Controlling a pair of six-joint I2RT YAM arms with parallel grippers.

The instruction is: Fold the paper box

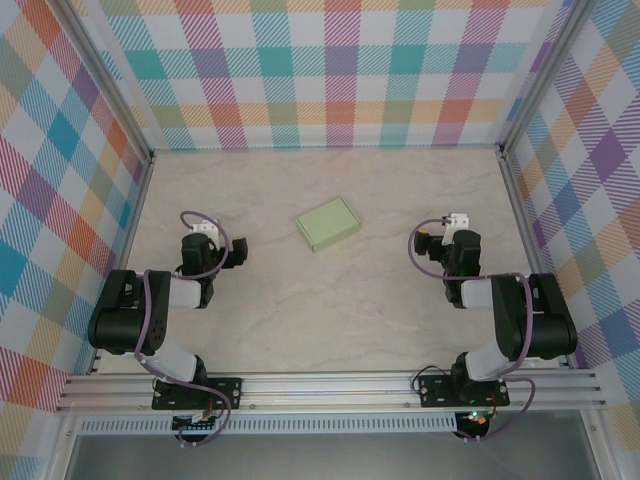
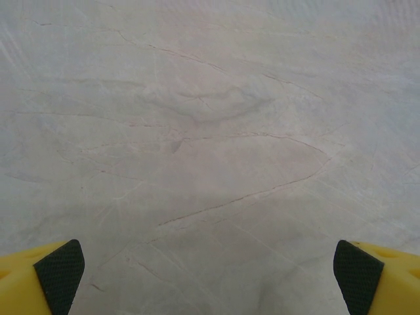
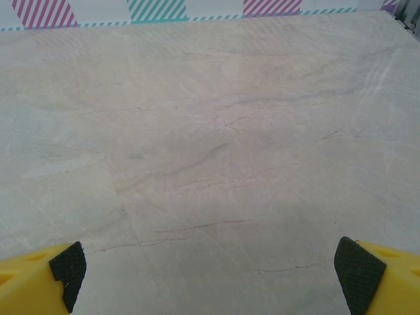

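Centrally, paper box [image 1: 328,224] between left hand [image 2: 209,272] and right hand [image 3: 213,270], apart, both released

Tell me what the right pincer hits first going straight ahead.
No object in its line: the box lies off to the left. The right pincer would probably meet the table, or else the back wall; depth is unclear.

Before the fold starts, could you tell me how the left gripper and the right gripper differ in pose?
The left gripper sits left of the paper box, the right gripper right of it. The left gripper points forward and shallowly down at the tabletop; the right gripper tilts slightly further forward, its view reaching the patterned back wall. Both have fingers wide open, empty, clear of the paper box.
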